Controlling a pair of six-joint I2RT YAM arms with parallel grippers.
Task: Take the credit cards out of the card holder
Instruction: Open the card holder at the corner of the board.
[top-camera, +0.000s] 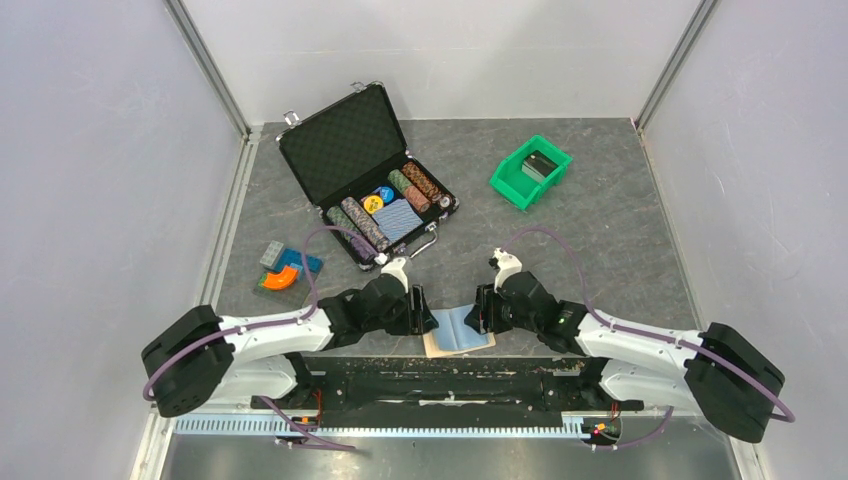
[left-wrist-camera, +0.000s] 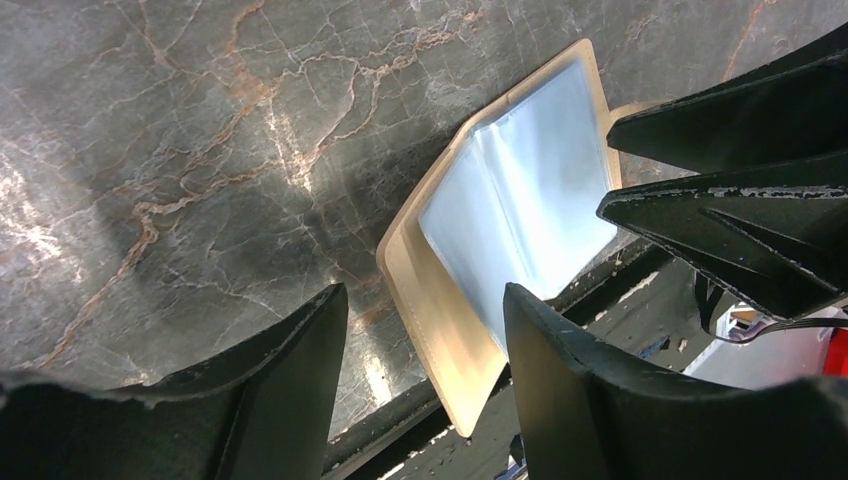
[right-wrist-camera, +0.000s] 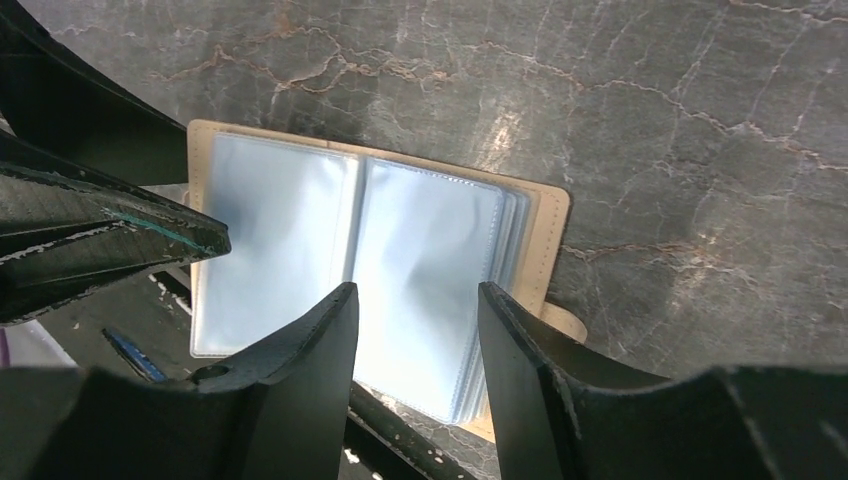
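The card holder (top-camera: 458, 330) lies spread open at the table's near edge, tan cover down and light blue-grey sleeves up. In the left wrist view the card holder (left-wrist-camera: 520, 200) hangs slightly over the edge. My left gripper (top-camera: 425, 310) stands open at its left side, and that gripper (left-wrist-camera: 425, 295) frames the tan left corner with nothing pinched. My right gripper (top-camera: 478, 312) stands open at its right side, and that gripper (right-wrist-camera: 417, 290) hovers over the right-hand sleeves of the card holder (right-wrist-camera: 280, 220). The credit cards are hidden; I cannot pick one out among the sleeves.
An open black case (top-camera: 340, 140) with poker chips stands at the back centre-left. A green bin (top-camera: 508, 180) holding a dark object sits at the back right. Small coloured blocks (top-camera: 285, 270) lie to the left. The black front rail (top-camera: 430, 385) runs just below the holder.
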